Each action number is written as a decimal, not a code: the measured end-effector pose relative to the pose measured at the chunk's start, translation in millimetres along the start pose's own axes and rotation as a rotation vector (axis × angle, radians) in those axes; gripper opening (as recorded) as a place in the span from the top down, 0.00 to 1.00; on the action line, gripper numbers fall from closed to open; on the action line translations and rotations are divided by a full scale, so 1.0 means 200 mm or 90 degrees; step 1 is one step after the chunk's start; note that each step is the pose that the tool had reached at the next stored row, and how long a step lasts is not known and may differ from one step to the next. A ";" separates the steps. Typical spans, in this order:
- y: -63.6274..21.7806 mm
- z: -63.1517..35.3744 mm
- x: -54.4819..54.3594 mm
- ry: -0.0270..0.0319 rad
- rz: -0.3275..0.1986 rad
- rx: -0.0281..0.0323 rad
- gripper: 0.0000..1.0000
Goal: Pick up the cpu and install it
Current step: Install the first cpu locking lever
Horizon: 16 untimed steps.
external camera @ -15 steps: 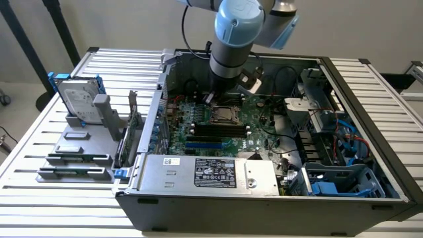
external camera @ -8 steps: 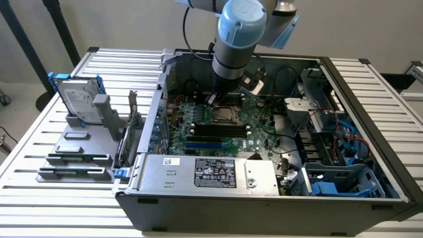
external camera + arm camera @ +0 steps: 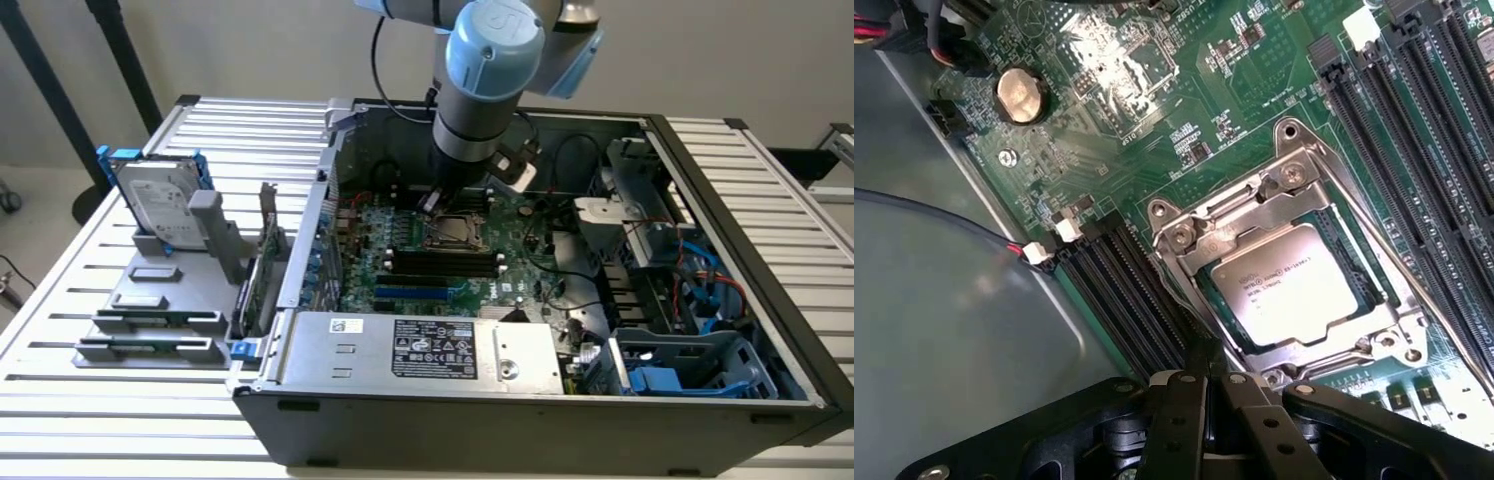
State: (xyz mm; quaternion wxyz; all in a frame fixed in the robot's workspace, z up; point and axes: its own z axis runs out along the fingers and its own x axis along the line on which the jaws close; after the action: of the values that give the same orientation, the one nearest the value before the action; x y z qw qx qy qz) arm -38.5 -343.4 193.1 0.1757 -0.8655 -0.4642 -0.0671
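Bench [image 3: 80, 300]: slatted white metal top carrying the open computer case and a grey parts holder.
Computer case [image 3: 747, 170]: lies on its side with the panel off, filling the middle of the bench and reaching toward the exterior view's right edge.
Robot arm [image 3: 487, 80]: light-blue and grey, reaching down at a slant into the case over the motherboard.
Motherboard [image 3: 1104, 110]: green board on the floor of the case, with a coin cell battery [image 3: 1020, 96] and black memory slots [image 3: 1134, 290] beside the socket.
Hard drive [image 3: 154, 205]: silver, in a blue bracket, upright at the far end of the parts holder [image 3: 147, 320].
CPU socket [image 3: 1294, 270]: metal frame around the chip.
CPU [image 3: 1284, 283]: silver-topped, lying flat inside the socket.
Pincer [image 3: 1204, 385]: black fingers pressed together, nothing between them, just above the socket's edge.
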 end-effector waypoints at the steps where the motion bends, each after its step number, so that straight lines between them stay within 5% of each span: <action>1: 0.002 0.000 0.00 -0.0002 0.000 0.0000 0.89; 16: 0.031 -0.002 0.02 -0.0070 0.001 -0.0031 0.89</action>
State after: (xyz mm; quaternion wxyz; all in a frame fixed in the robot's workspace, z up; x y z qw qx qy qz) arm -31.0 -343.4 193.0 0.1711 -0.8667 -0.4643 -0.0634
